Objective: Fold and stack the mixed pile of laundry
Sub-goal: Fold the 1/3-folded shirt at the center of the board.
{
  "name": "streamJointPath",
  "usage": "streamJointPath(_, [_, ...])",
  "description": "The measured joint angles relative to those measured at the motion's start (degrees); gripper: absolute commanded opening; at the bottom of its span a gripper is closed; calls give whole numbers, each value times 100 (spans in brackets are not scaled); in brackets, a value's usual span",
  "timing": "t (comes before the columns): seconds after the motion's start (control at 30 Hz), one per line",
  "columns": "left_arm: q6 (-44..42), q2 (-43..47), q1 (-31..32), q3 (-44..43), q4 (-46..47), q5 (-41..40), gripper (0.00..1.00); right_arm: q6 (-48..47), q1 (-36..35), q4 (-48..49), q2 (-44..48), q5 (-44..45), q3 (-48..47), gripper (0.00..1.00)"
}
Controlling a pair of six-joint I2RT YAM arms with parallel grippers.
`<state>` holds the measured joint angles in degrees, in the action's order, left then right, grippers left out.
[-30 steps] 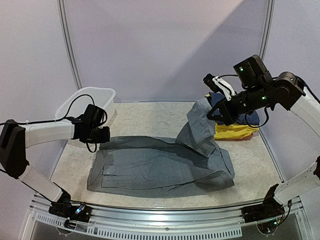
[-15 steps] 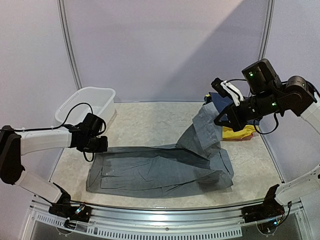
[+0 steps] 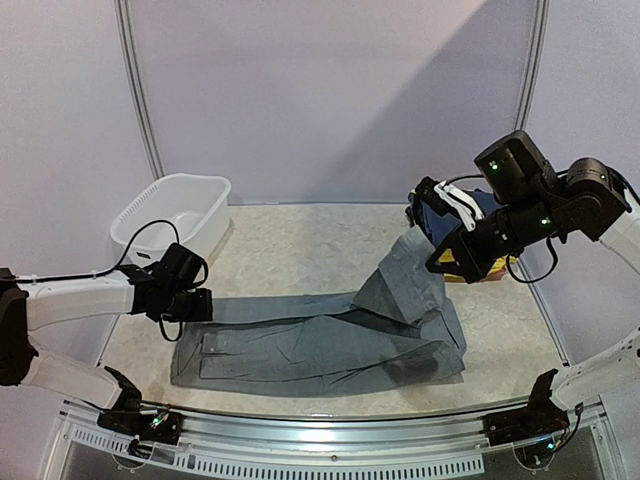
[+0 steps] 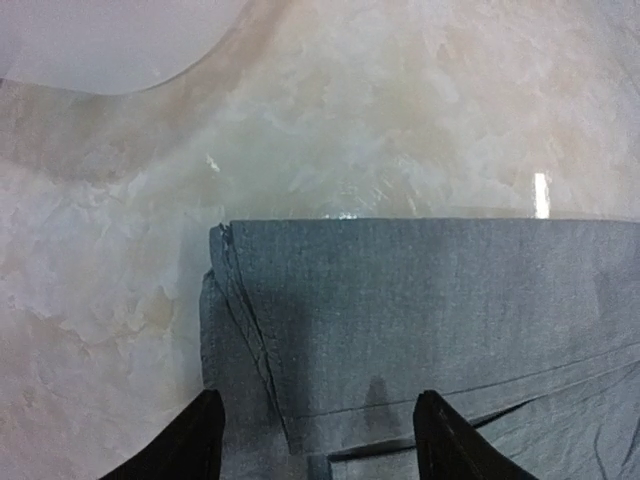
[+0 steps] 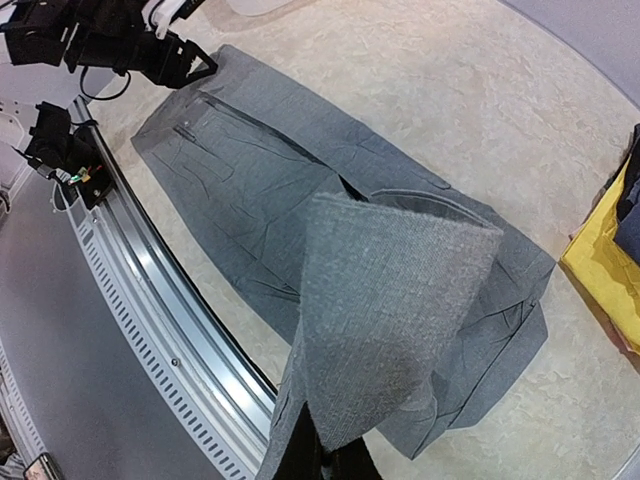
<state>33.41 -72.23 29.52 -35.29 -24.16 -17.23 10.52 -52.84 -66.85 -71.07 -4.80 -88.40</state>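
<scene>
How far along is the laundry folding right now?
Done: a yellow garment and a navy garment lie piled at the far right of the table. In hand: the large grey trousers lie spread flat, with one leg end lifted by the shut right gripper. The left gripper hovers open over the waistband corner, holding nothing. Left: complete the trouser fold and add it to the pile.

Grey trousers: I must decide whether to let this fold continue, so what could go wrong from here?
The left gripper is open above the waistband of the long grey trousers, so nothing pins that end; the garment may slide when the right gripper pulls the leg it pinches. That raised leg hangs close to the folded yellow garment and might drag it.
</scene>
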Motion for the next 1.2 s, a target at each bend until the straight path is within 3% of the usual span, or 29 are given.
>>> streamJointPath(0.1, [4, 372, 118, 35, -68, -92, 81, -31, -9, -2, -87, -26, 28, 1])
streamJointPath(0.4, [-614, 1412, 721, -48, 170, -68, 81, -745, -15, 87, -647, -503, 98, 6])
streamJointPath(0.6, [-986, 1381, 831, -101, 496, 68, 80, -1805, -13, 105, -1849, -953, -170, 27])
streamJointPath(0.83, [-1178, 1104, 848, -105, 782, 127, 77, -3191, 39, -321, -3589, -1537, -1941, 29])
streamJointPath(1.03, [-1340, 918, 868, -120, 946, 319, 71, -3956, 358, -597, -5130, -2192, -3672, 40])
streamJointPath(1.2, [-1600, 695, 1287, -157, 1158, 568, 70, -3462, 901, 409, -4966, -2208, -2594, 52])
